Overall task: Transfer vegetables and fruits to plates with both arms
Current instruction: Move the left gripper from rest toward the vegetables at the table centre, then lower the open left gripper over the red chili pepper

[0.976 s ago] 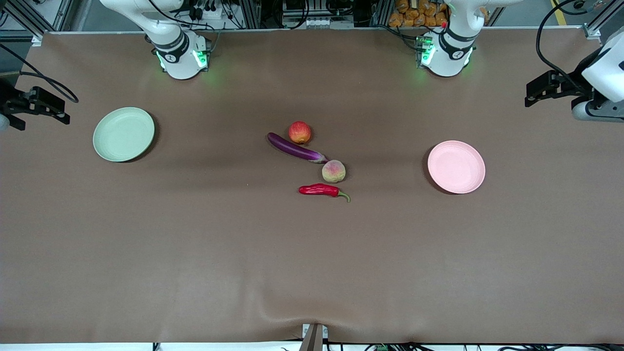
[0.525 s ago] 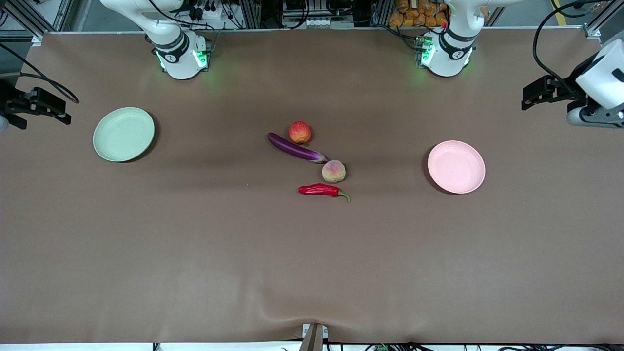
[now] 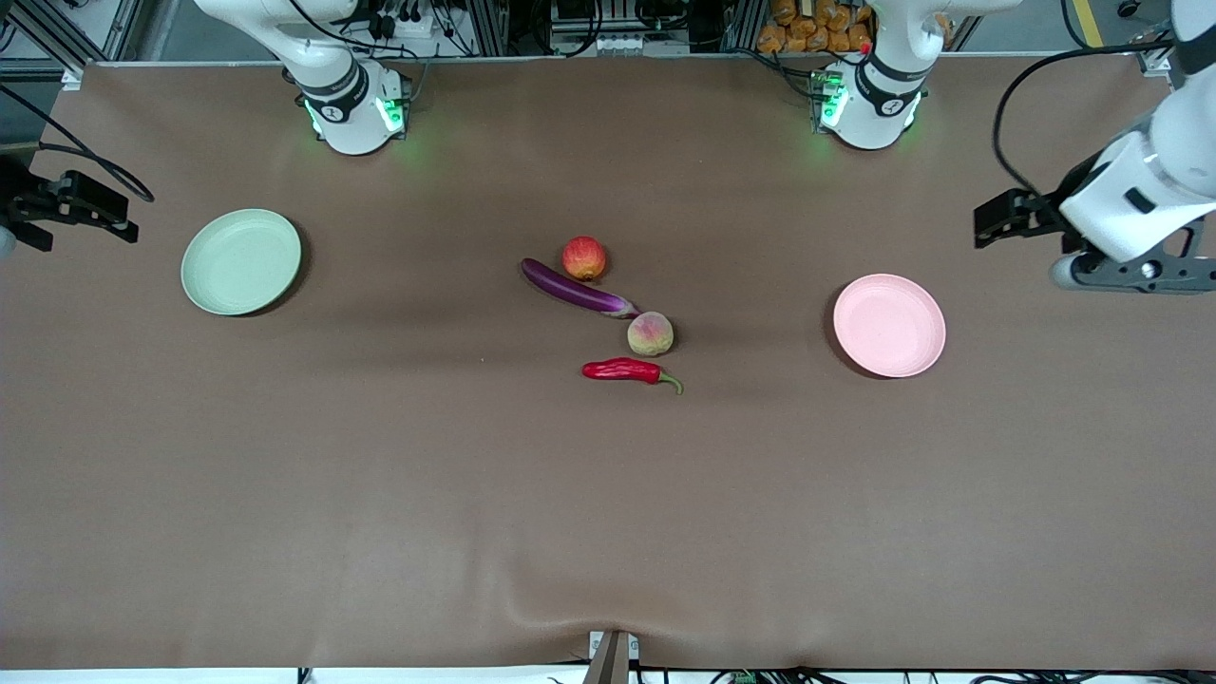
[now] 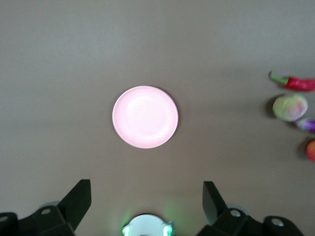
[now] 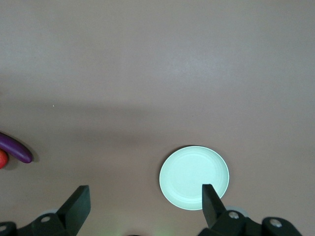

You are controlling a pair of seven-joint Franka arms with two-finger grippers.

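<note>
The red-orange apple [image 3: 584, 257], purple eggplant [image 3: 578, 288], blushed peach [image 3: 651, 334] and red chili [image 3: 624, 370] lie close together mid-table, the apple farthest from the front camera and the chili nearest. The pale green plate [image 3: 241, 261] sits toward the right arm's end. The pale pink plate [image 3: 889, 325] sits toward the left arm's end. Both plates hold nothing. My left gripper [image 4: 146, 194] is open and empty, high over the table at the left arm's end beside the pink plate [image 4: 145, 117]. My right gripper [image 5: 142, 196] is open and empty, high beside the green plate [image 5: 194, 177].
The brown table cover [image 3: 608, 513] is bare toward the front camera. The arms' green-lit bases [image 3: 356, 114] stand at the table's farthest edge from the front camera. The left wrist view also shows the chili [image 4: 295, 82] and peach [image 4: 290, 107]; the right wrist view shows the eggplant's tip [image 5: 15, 147].
My left arm has swung in from the table's end toward the pink plate. The right arm, the produce and both plates have not moved.
</note>
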